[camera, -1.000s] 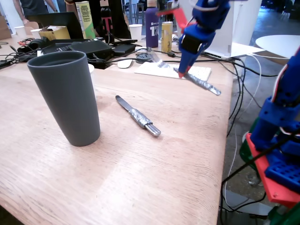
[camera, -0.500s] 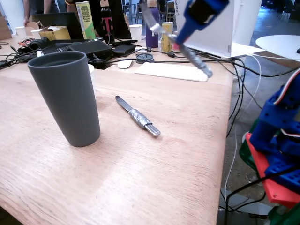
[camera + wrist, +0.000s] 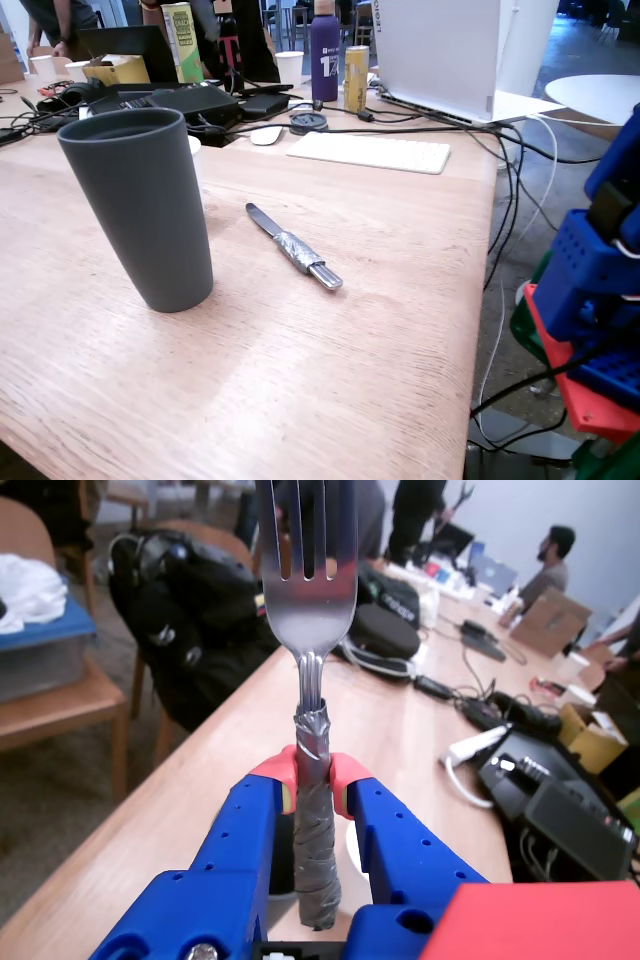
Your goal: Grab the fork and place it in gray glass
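Note:
In the wrist view my gripper [image 3: 313, 775] is shut on the fork [image 3: 307, 590]. Its red-tipped blue fingers [image 3: 276, 772] clamp the tape-wrapped handle, and the four tines point up out of the top of that view, high above the table. The gray glass [image 3: 140, 205] stands upright on the wooden table [image 3: 300, 390] at the left of the fixed view, its mouth open. In the fixed view only blue and red arm parts [image 3: 590, 300] show at the right edge. The gripper and fork are out of that view.
A tape-wrapped table knife [image 3: 293, 247] lies on the table right of the glass. At the back are a white keyboard [image 3: 370, 152], a purple bottle [image 3: 324, 50], a yellow can [image 3: 355, 78], a laptop [image 3: 440, 55], paper cups [image 3: 289, 66] and cables [image 3: 510, 170].

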Robot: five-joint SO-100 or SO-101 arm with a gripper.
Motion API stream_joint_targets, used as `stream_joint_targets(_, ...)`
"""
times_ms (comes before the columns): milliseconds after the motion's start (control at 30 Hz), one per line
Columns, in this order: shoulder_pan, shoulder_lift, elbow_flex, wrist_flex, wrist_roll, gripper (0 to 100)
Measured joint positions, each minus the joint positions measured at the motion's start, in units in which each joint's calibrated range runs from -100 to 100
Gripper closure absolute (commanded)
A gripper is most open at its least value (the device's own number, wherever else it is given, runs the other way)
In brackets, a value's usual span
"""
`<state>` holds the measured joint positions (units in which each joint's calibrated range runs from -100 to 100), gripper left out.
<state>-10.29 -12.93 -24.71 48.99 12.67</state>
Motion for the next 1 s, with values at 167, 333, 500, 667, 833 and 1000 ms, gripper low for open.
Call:
stream_joint_targets(167, -0.19, -2.68, 6.13, -12.75, -0.54, 100)
stream_joint_targets(333, -0.28, 2.08, 11.63, -21.53, -3.91, 100)
stream_joint_targets(500, -1.6, 11.59, 11.63, -32.38, -7.18, 100)
stream_joint_targets(667, -1.88, 16.6, 12.17, -41.33, -8.3, 100)
stream_joint_targets(833, -1.88, 21.27, 12.71, -41.66, -8.3, 100)
stream_joint_targets(1000, -2.07, 21.36, 20.11, -41.82, -8.3, 100)
